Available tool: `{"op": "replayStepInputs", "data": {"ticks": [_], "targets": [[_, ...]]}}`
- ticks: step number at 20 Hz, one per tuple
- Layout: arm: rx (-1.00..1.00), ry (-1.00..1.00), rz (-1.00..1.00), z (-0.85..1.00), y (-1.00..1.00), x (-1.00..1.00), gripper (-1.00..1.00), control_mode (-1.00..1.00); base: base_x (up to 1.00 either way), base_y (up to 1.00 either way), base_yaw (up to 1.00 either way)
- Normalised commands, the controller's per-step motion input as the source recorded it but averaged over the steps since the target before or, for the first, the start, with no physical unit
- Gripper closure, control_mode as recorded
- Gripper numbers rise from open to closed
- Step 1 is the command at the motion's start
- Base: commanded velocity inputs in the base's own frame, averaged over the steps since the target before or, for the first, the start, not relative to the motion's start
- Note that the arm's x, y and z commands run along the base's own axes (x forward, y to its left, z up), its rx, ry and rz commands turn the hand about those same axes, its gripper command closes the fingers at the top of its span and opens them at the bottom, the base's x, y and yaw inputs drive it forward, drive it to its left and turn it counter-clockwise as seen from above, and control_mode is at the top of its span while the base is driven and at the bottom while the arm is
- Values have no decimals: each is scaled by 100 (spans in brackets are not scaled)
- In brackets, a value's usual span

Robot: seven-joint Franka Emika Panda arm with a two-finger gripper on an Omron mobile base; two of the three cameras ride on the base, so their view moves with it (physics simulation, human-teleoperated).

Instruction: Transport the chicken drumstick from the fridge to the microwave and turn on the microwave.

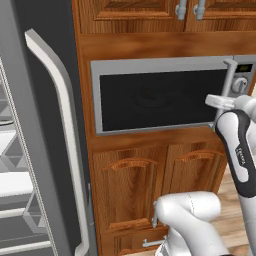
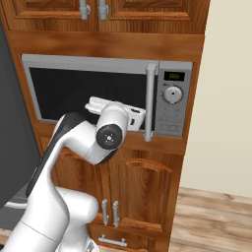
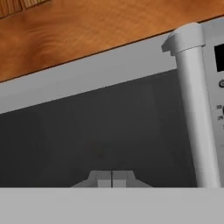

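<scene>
The microwave [image 1: 160, 95] [image 2: 59, 88] is built into wooden cabinetry, and its dark glass door [image 3: 109, 131] is closed. On the door's right side are the vertical bar handle [image 2: 150, 101] [image 3: 197, 122], a round knob [image 2: 172, 94] and a small display [image 2: 173, 76]. My gripper [image 3: 112, 178] is shut with nothing between its fingers, held close to the glass just left of the handle. My hand [image 2: 132, 116] hovers in front of the door's lower right. The fridge [image 1: 45, 150] stands to the left with its door swung open. The chicken drumstick is out of view.
The fridge door's long curved handle [image 1: 65, 125] juts out near the arm's left. White fridge shelves [image 1: 10, 185] show at the far left. There are wooden cabinet doors above [image 2: 147, 12] and below [image 1: 130, 185] the microwave. A pale wall [image 2: 226, 98] is on the right.
</scene>
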Motion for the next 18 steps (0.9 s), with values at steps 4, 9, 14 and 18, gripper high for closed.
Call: {"op": "replayStepInputs", "data": {"ticks": [4, 9, 14, 18], "targets": [[20, 0, -9, 0, -22, -4, 100, -100, 0, 0, 0], [21, 0, -7, 0, -28, -3, 100, -100, 0, 0, 0], [19, 0, -1, 0, -22, 0, 100, -100, 0, 0, 0], [24, 0, 0, 0, -16, -2, 100, -100, 0, 0, 0]]}}
